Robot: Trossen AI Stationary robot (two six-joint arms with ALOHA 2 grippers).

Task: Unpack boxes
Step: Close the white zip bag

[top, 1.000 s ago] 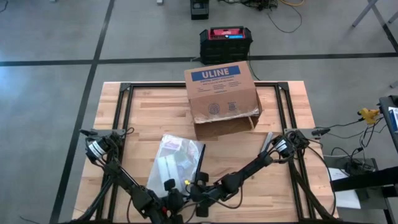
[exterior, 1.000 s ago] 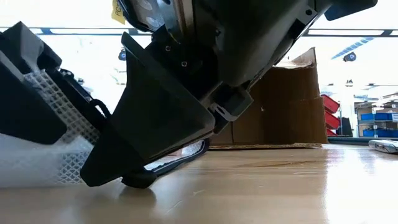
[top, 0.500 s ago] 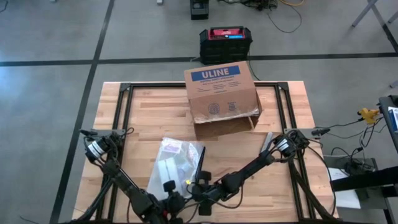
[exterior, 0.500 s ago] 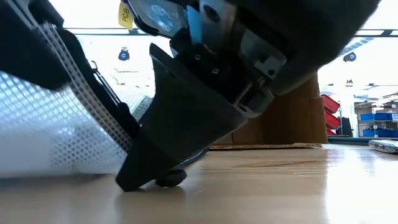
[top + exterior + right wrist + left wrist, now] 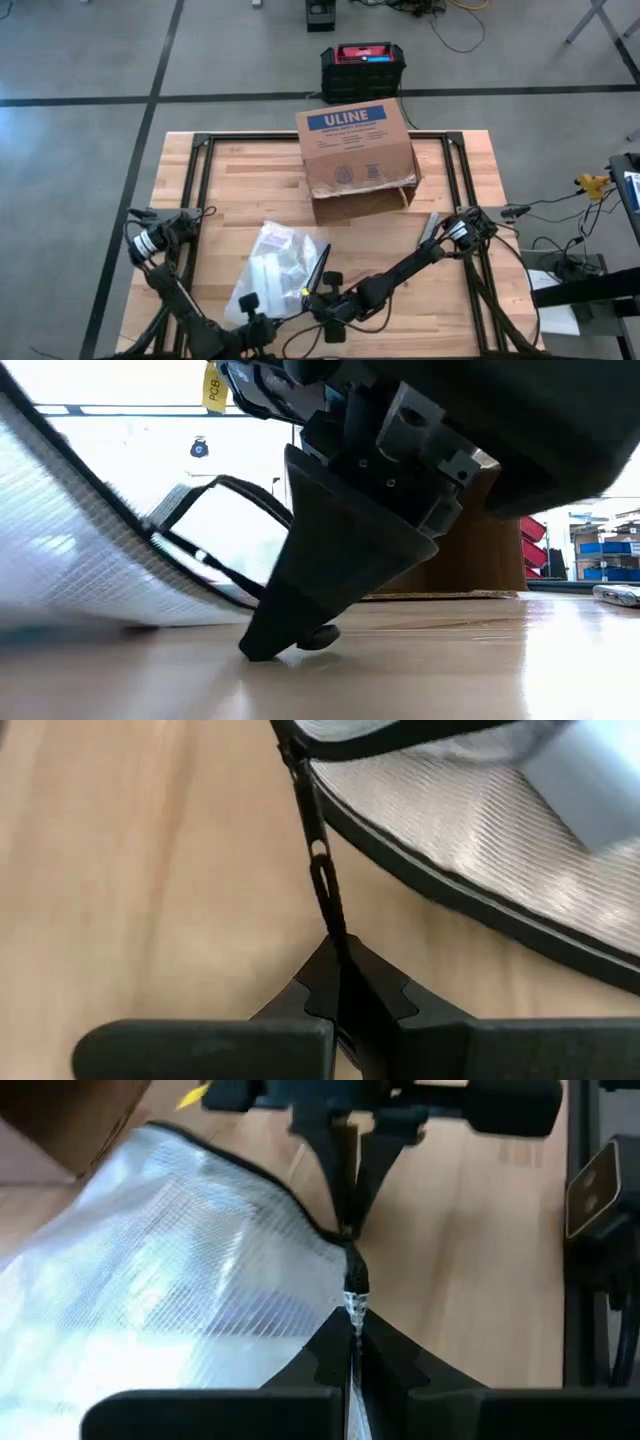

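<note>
Cardboard box (image 5: 357, 160) sits at the table's far edge, open side facing the arms. Clear mesh pouch (image 5: 275, 270) lies nearer than the box, well apart from it, long axis slanting away from it.

Right gripper (image 5: 340, 982) is pinched on the zipper pull (image 5: 324, 885) at the pouch's near corner. Left gripper (image 5: 354, 1342) is clamped on the pouch's edge just beside it. Both stand equally far from the box.

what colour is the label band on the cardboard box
Blue with white "ULINE" lettering, across the brown corrugated cardboard box; clearest in the high view.
</note>
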